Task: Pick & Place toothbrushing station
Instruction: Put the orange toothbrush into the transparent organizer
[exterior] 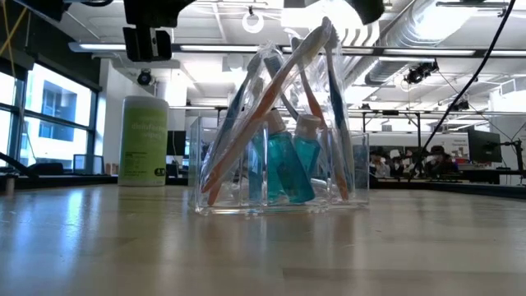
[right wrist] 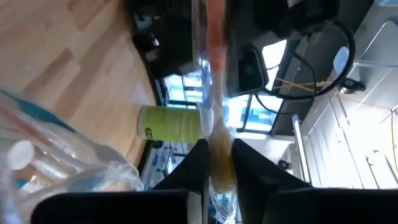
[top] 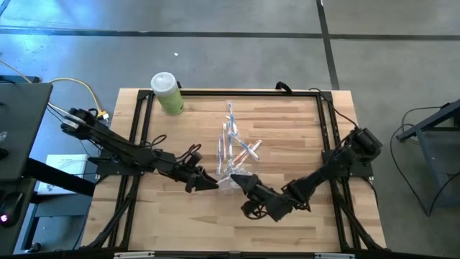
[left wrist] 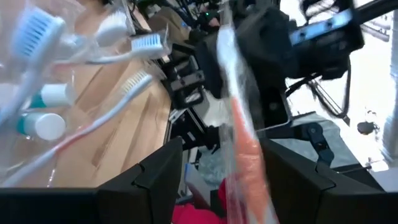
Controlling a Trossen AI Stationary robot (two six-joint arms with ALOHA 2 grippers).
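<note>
My right gripper (right wrist: 216, 163) pinches an orange toothbrush (right wrist: 214, 74). My left gripper (left wrist: 221, 168) sits wide around the same wrapped toothbrush (left wrist: 239, 118), beside the clear holder (exterior: 279, 177) mid-table

Table (top: 287, 144): pale wood, smooth, semi-gloss. Holder (exterior: 279, 177): clear glossy plastic. Toothbrushes (exterior: 283, 78): translucent plastic w/ clear crinkly wrap. Bottle (top: 167, 93): matt plastic.

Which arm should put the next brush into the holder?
Right, probably. The right tool is already shut on a wrapped orange brush near the holder; the left tool is open.
</note>
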